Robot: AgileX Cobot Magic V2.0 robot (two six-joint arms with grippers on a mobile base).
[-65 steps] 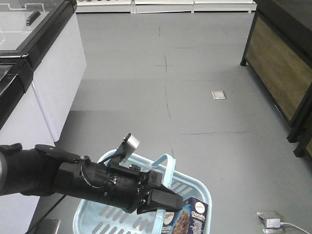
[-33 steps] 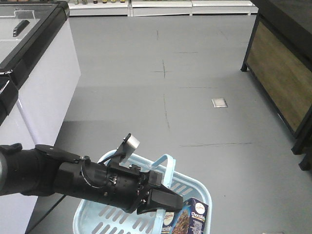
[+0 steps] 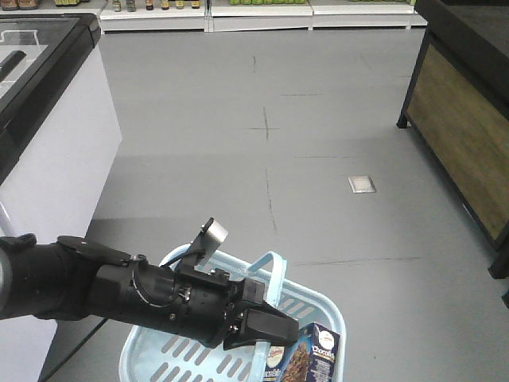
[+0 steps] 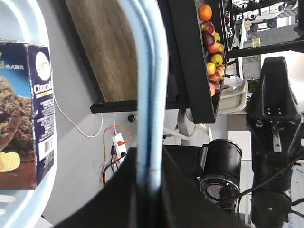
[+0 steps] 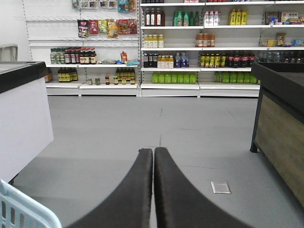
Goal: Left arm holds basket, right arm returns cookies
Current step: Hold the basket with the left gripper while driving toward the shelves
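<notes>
The light blue basket [image 3: 151, 358] hangs at the bottom of the front view. My left gripper [image 3: 258, 325] is shut on its arched handle [image 3: 274, 263]. In the left wrist view that handle [image 4: 149, 95] runs straight down between the black jaws of the left gripper [image 4: 148, 176]. The navy cookies box [image 3: 314, 354] stands upright inside the basket at its right end, and the left wrist view shows the cookies [image 4: 23, 114] against the basket wall. My right gripper [image 5: 153, 152] is shut and empty, held over the floor. A basket corner [image 5: 19, 209] shows at its lower left.
A white chest freezer [image 3: 48, 143] lines the left side. A dark stand with wooden panels [image 3: 461, 127] lines the right and carries fruit [image 4: 211, 47]. Shelves of bottles [image 5: 190, 47] close off the far end. A small metal floor plate [image 3: 360, 184] lies ahead.
The whole scene has slid toward me: the freezer, the stand and the floor plate are nearer and the far shelves have come into view. The left arm, basket and cookies keep their place in the view.
</notes>
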